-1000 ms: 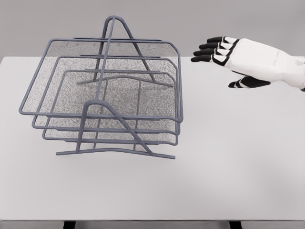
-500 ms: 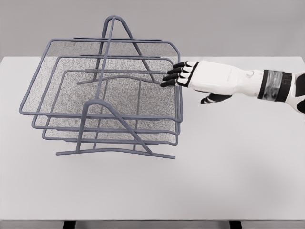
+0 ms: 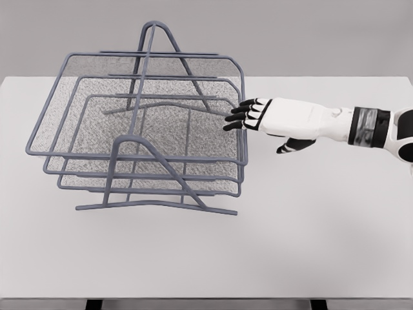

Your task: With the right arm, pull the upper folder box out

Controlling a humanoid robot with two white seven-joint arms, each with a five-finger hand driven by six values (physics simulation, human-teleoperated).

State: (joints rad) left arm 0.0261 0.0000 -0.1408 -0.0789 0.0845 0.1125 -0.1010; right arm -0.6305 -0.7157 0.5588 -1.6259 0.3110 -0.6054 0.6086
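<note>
Upper folder box (image 3: 139, 106): top tier of 3-tier grey wire-mesh rack (image 3: 155, 194), on white table (image 3: 310, 226), left-centre. Right hand (image 3: 261, 117): enters from right, palm down, fingers (image 3: 237, 116) extended, close together, tips at box's right rim (image 3: 242, 97); contact can't tell. Thumb splayed below. Holds nothing.

Just the one camera here, up on the robot's head, looking forward and down at the white table (image 3: 310, 245) from fairly close. The wire rack (image 3: 145, 129) fills the left half of the frame, grey wall runs along the top, and the table's front edge sits at the very bottom.
</note>
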